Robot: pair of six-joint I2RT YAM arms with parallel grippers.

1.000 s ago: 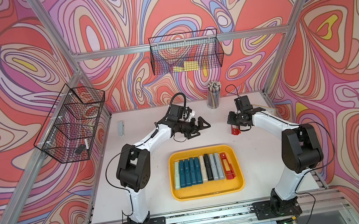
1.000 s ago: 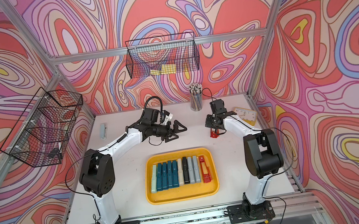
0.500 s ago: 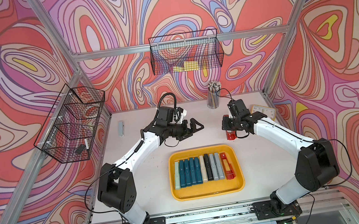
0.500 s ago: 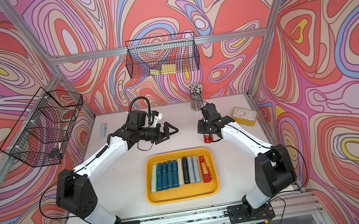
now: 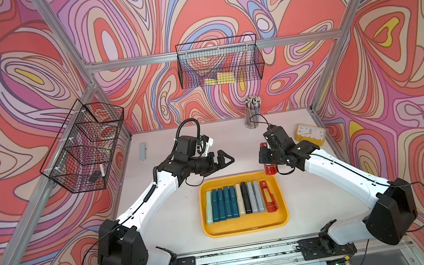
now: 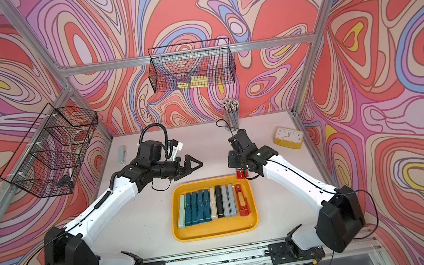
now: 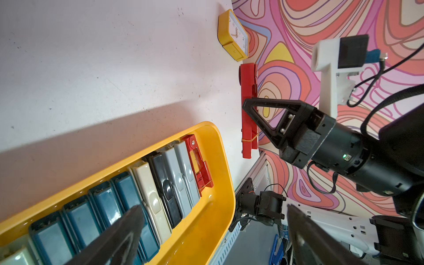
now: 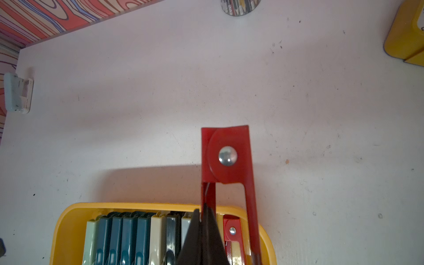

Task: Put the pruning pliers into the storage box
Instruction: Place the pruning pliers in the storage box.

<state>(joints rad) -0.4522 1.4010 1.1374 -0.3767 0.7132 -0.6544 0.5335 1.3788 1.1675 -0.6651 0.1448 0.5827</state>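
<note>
Pruning pliers, red pair (image 5: 270,169): now hanging at the far right corner of the storage box (image 5: 247,229), carried in over the last second from further back on the counter. Judged, only the lowering beside the filed row (image 5: 238,201) remains. Right tool (image 8: 203,213) is pressed together, pinching the red pair's handle; left tool (image 5: 226,160) stands fully spread and empty beyond the box's far edge.

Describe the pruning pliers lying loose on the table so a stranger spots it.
From the black wire basket on the left wall, look to the white table beside it: a pale grey pliers lies there. All others lie in the yellow storage box, bar a red one in the right tool.
</note>
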